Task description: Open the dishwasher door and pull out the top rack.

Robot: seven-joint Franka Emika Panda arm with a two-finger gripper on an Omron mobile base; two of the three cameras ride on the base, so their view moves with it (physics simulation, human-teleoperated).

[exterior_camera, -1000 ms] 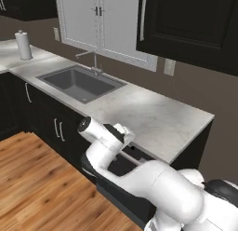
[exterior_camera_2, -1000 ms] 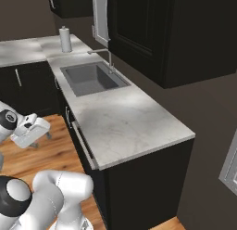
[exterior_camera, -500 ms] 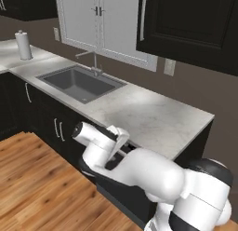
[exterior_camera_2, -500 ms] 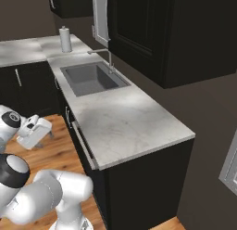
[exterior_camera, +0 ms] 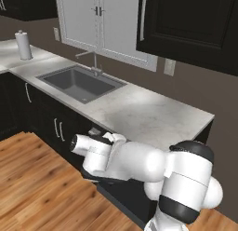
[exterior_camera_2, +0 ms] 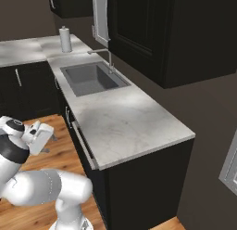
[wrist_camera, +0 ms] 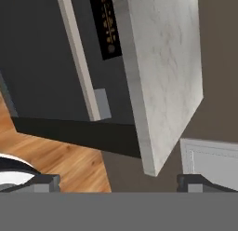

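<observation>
The dishwasher door (wrist_camera: pixel 42 62) is a wide black panel under the counter, and it looks shut; the control strip (wrist_camera: pixel 110 25) on its top edge shows in the hand view. Its long silver bar handle (wrist_camera: pixel 81 57) runs along that edge, and the handle (exterior_camera_2: pixel 83 144) also shows below the counter lip in the right base view. My gripper (wrist_camera: pixel 118 181) is open, its fingertips (wrist_camera: pixel 46 181) far apart with nothing between them, a short way out from the handle. In the right base view the gripper (exterior_camera_2: pixel 49 145) hangs left of the door. The top rack is hidden.
The marble counter (exterior_camera: pixel 144 116) overhangs the door. A sink (exterior_camera: pixel 79 83) with a faucet (exterior_camera: pixel 93 62) lies to the left, a paper towel roll (exterior_camera: pixel 22 44) further left. Black cabinet doors (exterior_camera: pixel 51 125) with short handles stand to the left of the dishwasher. My own arm (exterior_camera: pixel 125 160) crosses the door front above the wood floor (exterior_camera: pixel 37 188).
My arm has sunk lower and swung across the front of the dishwasher. The hand has drifted slightly down and toward the door in the right base view.
</observation>
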